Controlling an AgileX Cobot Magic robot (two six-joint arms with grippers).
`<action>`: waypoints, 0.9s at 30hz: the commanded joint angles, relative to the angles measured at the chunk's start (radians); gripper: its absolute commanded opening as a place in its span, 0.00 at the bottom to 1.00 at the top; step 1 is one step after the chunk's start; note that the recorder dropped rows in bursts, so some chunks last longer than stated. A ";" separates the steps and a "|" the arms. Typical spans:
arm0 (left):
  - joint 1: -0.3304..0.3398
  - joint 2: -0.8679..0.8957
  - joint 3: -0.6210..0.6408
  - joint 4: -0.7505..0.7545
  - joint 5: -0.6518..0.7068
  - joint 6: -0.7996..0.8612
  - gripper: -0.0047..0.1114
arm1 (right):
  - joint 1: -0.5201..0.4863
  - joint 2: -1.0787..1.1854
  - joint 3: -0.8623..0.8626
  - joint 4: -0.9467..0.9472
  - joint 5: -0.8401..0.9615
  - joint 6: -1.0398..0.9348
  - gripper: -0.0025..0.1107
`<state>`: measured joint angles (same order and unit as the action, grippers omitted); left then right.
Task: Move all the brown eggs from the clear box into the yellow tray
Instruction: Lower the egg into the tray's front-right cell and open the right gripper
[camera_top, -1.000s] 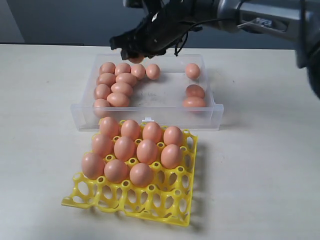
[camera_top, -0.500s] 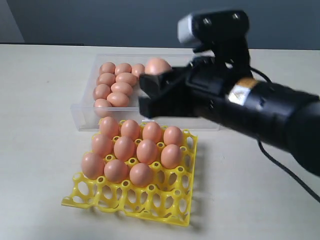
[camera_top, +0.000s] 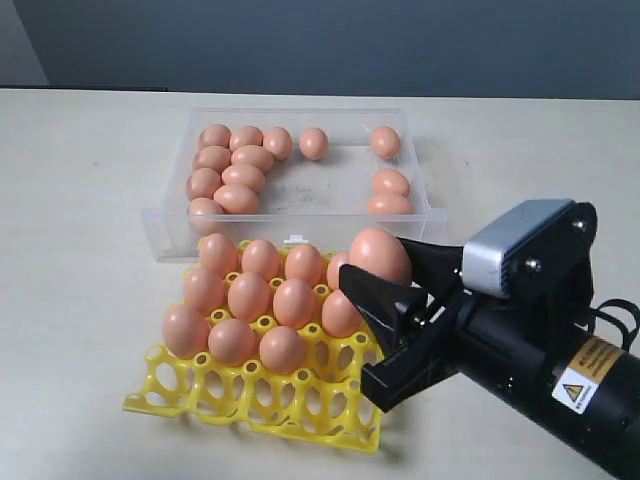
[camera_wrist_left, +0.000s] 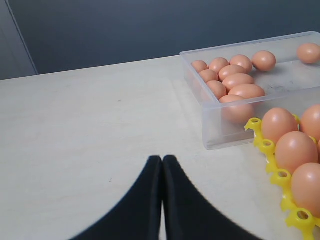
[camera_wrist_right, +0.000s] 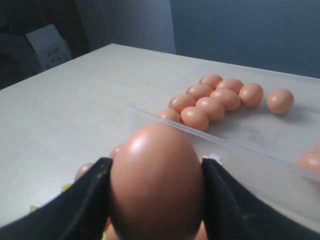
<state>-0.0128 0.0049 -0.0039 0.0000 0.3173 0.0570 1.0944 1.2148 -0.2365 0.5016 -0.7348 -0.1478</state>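
My right gripper (camera_wrist_right: 156, 194) pinches one egg (camera_top: 379, 256) across its widest part, hanging over the right side of the tray (camera_top: 250, 410), near the box (camera_top: 300, 232). The egg looks smooth, light and probably fragile and slippery, so a gentle, centred squeeze suits it.

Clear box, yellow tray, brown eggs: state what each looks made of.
Clear box: transparent glossy plastic, eggs visible through its walls. Yellow tray: bright moulded plastic, slightly shiny, open lattice. Brown eggs: smooth, near-matte with a soft highlight, identical in colour; possibly plastic dummies, but real shell cannot be excluded.
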 joint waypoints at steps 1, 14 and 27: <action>0.004 -0.005 0.004 0.000 -0.009 0.000 0.04 | 0.007 0.123 0.021 -0.009 -0.133 0.100 0.02; 0.004 -0.005 0.004 0.000 -0.009 0.000 0.04 | 0.012 0.541 0.015 -0.143 -0.447 0.413 0.02; 0.004 -0.005 0.004 0.000 -0.009 0.000 0.04 | 0.012 0.633 -0.089 -0.127 -0.360 0.422 0.02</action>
<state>-0.0128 0.0049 -0.0039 0.0000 0.3173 0.0570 1.1032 1.8476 -0.3216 0.3536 -1.0994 0.2721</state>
